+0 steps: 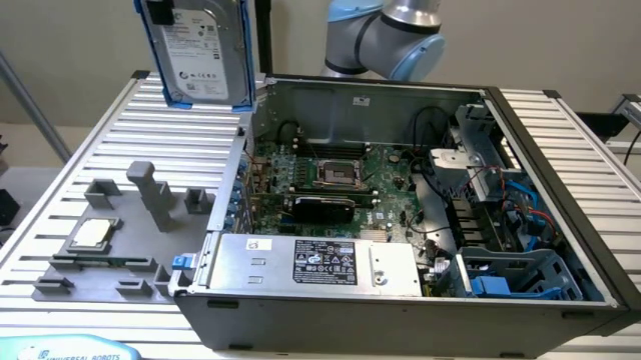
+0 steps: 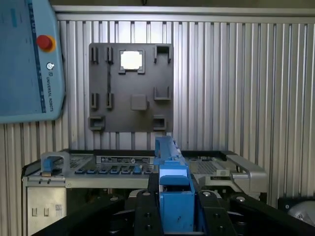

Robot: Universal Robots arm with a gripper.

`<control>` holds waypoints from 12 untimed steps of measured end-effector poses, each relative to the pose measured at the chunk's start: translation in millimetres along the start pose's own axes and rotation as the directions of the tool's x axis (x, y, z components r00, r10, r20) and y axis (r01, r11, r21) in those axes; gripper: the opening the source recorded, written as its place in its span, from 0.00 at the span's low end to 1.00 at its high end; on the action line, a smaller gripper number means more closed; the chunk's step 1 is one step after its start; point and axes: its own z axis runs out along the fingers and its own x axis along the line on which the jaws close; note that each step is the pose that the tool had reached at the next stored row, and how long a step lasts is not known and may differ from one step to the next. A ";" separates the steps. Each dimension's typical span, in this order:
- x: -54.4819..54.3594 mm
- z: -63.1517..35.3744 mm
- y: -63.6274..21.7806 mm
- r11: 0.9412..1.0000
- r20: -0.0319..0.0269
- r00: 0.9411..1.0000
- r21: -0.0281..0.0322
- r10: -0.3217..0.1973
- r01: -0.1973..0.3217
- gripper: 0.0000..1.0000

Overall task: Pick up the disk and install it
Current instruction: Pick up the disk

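Note:
The disk (image 1: 195,49) is a silver-grey drive with a white label in a blue carrier frame. It hangs upright in the air at the exterior view's upper left, over the slatted table just outside the open case's wall. Its top runs out of the picture. In the wrist view the blue carrier (image 2: 174,201) sits edge-on between the black fingers (image 2: 145,211), and my gripper (image 2: 175,196) is shut on it. Below the disk lie the case's edge and the grey fixture plate.
The open computer case (image 1: 561,150) holds the motherboard (image 1: 341,176), a grey power supply box (image 1: 320,262) and a blue drive cage (image 1: 511,277). A grey fixture plate (image 1: 110,262) carries a small silver chip (image 1: 90,234). A teach pendant (image 2: 24,59) lies at the table's edge.

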 end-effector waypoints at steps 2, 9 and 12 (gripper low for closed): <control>0.9 -1.0 -9.1 1.000 0.000 1.000 0.000 0.000 0.000 0.33; 8.4 -2.9 -40.9 1.000 0.000 1.000 0.000 0.000 0.000 0.33; 12.3 -3.5 -54.6 1.000 0.000 1.000 0.000 0.000 0.000 0.33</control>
